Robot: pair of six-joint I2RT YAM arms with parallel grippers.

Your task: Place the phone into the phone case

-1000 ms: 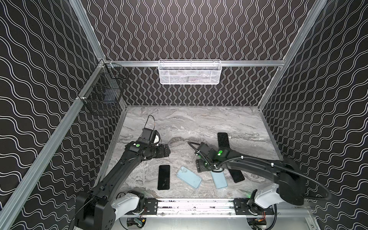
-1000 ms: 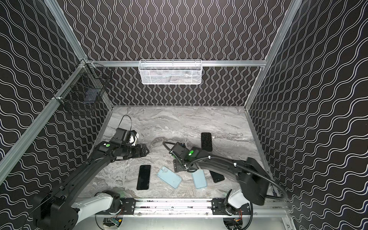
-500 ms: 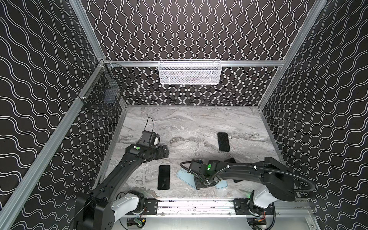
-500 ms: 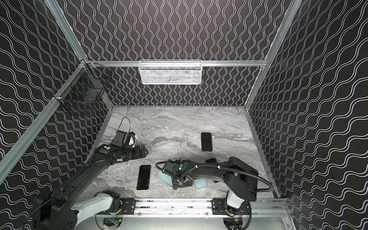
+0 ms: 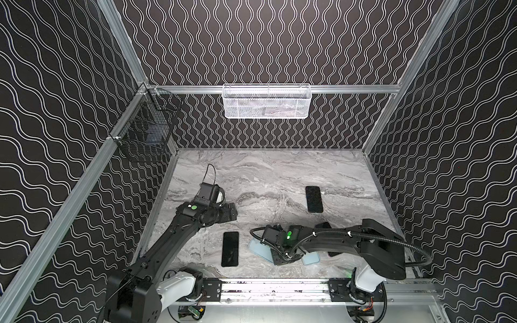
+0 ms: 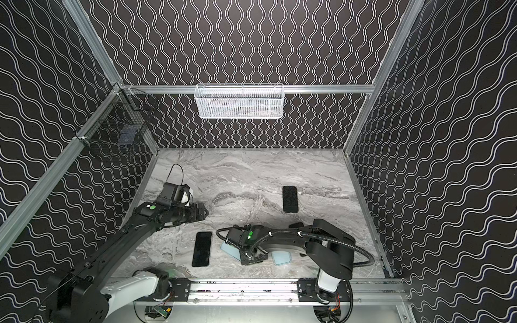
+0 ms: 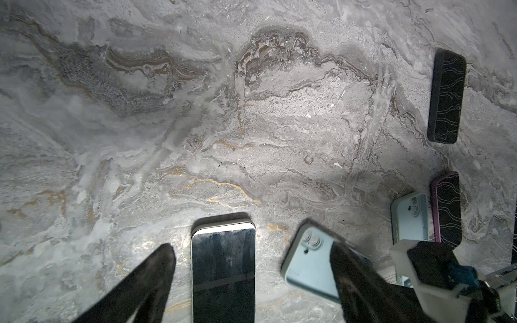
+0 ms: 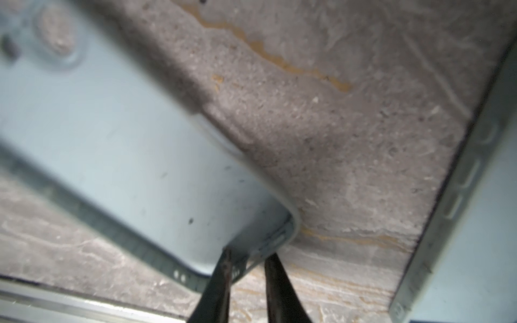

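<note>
Corner pinch may slip
Right gripper (image 8: 249,255) clamps the blue phone (image 8: 126,145) case by one corner, so it could twist free; the left gripper (image 7: 250,246) gapes wide, empty

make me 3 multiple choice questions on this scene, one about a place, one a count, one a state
1. Where does the white mesh basket hang?
A) on the back wall
B) on the left wall
C) on the right wall

2. How many light blue phone cases lie on the table?
A) one
B) two
C) four

3. The left gripper is:
A) open and empty
B) shut on a phone
C) shut on a case

Key: 1 A, it hooks onto that wall; 2 B, both top views show two; 3 A, its fingers stand wide apart, gripping nothing.
</note>
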